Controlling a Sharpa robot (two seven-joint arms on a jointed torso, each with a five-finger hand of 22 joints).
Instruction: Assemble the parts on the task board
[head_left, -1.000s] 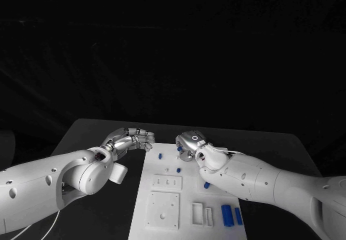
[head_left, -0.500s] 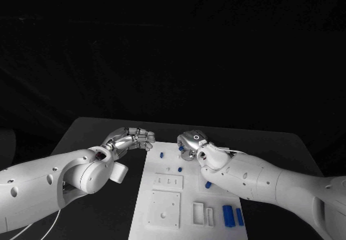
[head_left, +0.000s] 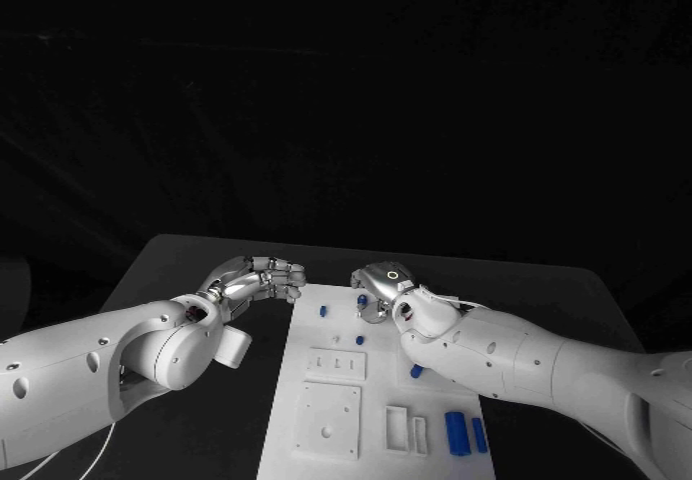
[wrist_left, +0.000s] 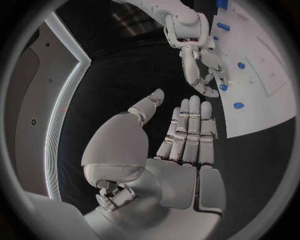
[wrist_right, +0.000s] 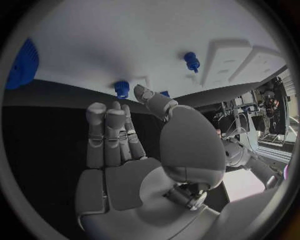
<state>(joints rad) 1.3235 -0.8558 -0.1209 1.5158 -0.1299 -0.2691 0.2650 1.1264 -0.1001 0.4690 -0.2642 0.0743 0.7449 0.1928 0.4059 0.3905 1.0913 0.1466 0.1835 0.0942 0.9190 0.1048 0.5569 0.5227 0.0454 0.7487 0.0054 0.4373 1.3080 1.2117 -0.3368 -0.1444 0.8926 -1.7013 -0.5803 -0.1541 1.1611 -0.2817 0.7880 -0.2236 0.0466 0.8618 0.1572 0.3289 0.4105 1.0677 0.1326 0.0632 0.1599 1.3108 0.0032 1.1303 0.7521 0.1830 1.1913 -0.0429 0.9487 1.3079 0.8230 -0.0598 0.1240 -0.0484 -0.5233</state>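
- The flat white rectangular task board (head_left: 378, 390) lay on the black table (head_left: 577, 290), running from the near edge toward the far side, between the two white arms.
- At the near end of the board, two long blue bar-shaped parts (head_left: 454, 431) lay side by side at its right, just beside two narrow raised white slot blocks (head_left: 395, 424).
- A raised white square plate (head_left: 329, 417) sat at the near left of the board, with a smaller white plate (head_left: 336, 364) beyond it.
- A small blue part (head_left: 415, 371) showed at the right edge of the board, partly hidden by the right arm.
- Two small blue peg-shaped parts (head_left: 361, 339) (head_left: 323, 311) stood farther along the board, apart from each other.
- The silver right hand (head_left: 378, 290) hovered over the far end of the board; in the right wrist view its fingers (wrist_right: 106, 135) were extended close together, with nothing held, near a blue peg (wrist_right: 121, 89) at the board edge.
- The silver left hand (head_left: 263, 279) stood just beside the far left corner of the board, over the table; in the left wrist view its fingers (wrist_left: 187, 135) were extended and empty.
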